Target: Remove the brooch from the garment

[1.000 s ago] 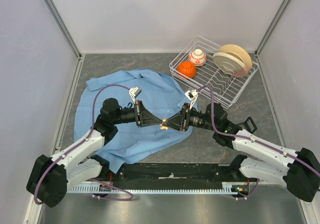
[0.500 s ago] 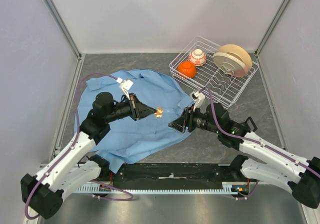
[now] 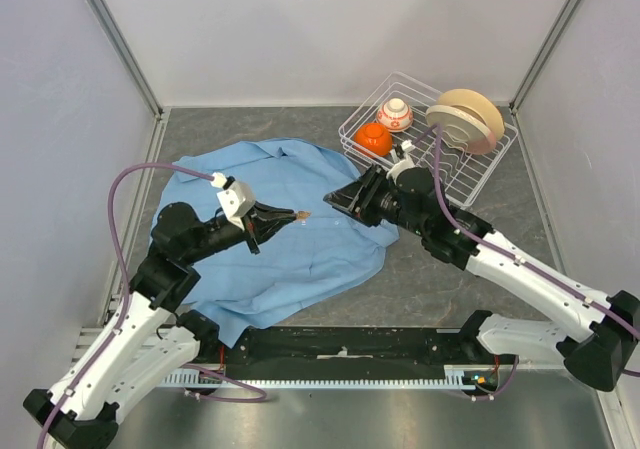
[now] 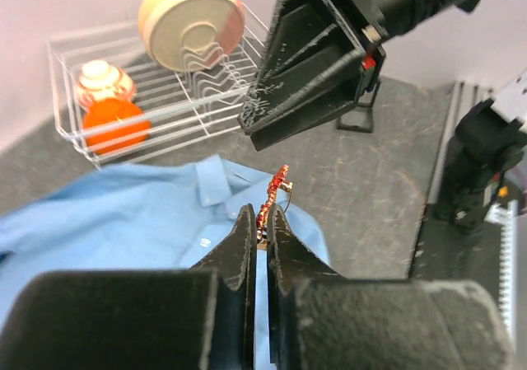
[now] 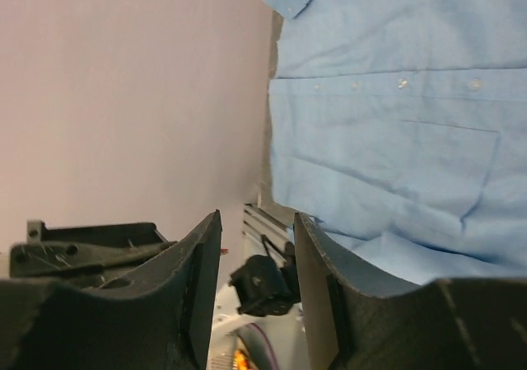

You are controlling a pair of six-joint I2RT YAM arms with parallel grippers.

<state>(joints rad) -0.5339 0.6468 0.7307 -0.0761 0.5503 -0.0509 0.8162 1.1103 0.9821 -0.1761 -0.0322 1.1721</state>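
Observation:
The light blue shirt lies spread on the grey table, also in the left wrist view and the right wrist view. My left gripper is shut on the small orange-red brooch, held above the shirt's middle. In the left wrist view the brooch sticks up edge-on from between the closed fingertips. My right gripper is open and empty, raised above the shirt's right edge, its fingers apart in the right wrist view.
A white wire dish rack stands at the back right with an orange bowl, a patterned cup and a tan plate. Metal frame posts and walls close in the sides.
My left gripper has drawn back left with the brooch in it. My right gripper has let go, lifted and swung back toward the rack.

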